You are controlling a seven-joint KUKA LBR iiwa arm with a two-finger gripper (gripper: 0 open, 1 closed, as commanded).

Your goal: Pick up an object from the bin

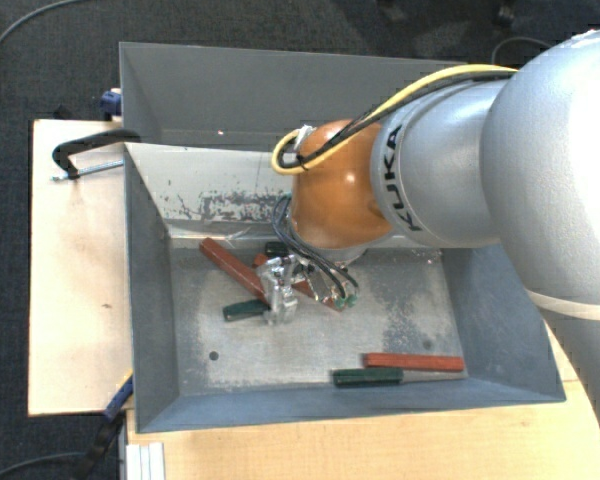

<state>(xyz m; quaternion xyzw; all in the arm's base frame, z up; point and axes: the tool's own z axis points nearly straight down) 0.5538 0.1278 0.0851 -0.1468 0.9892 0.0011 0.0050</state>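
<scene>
Dark green stick (243, 311), short and lying flat on the bin floor, sits just to the view's left of the gripper (280, 303), its nearer end reaching so close to the gripper's metal tip that touching or barely apart cannot be told. Whether the gripper is open or closed cannot be told either: its silver body, seen from above, gives no clear view of that, and nothing can be seen held in it. Also close to the gripper, up and to its left, lies a longer red-brown stick (230, 264), slanting down toward the gripper with its lower end just beside the silver body; it lies apart from the dark green stick. To the gripper's right a small bundle of thin wires (332, 290) hangs from the wrist. Directly above the gripper in the view sits the round orange cover (335, 193) of the wrist, with a yellow cable (420, 86) looping over it, and beyond that the thick grey arm (500, 158) runs off to the right. Well away from the gripper, down and to its right, two more sticks lie close together: a red stick (415, 363) and, just below and left of it, a second dark green stick (367, 376). Around the gripper on all sides stands the grey metal bin (150, 298), its floor scuffed and speckled.
</scene>
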